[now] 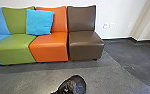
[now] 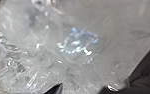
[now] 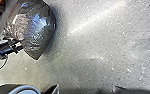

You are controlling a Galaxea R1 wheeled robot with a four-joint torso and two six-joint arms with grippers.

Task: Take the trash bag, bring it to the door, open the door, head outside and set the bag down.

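Black trash bag [image 3: 38, 27] near, gripped by left gripper [image 3: 20, 45], brown chair [image 1: 84, 41] far, right gripper [image 3: 86, 89] impossible to tell

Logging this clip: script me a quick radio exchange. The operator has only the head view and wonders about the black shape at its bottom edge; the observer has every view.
Operator: Past the brown seat, nearer me, a black shape is cut off by my lower edge. Any bag in your views?
Observer: Yes, the right wrist view has a bulging black trash bag, narrowing to a blunt point at one end.
Operator: Is one of our arms at it? I can't see either from here.
Observer: Same view: the left gripper is right up at the bag's side.
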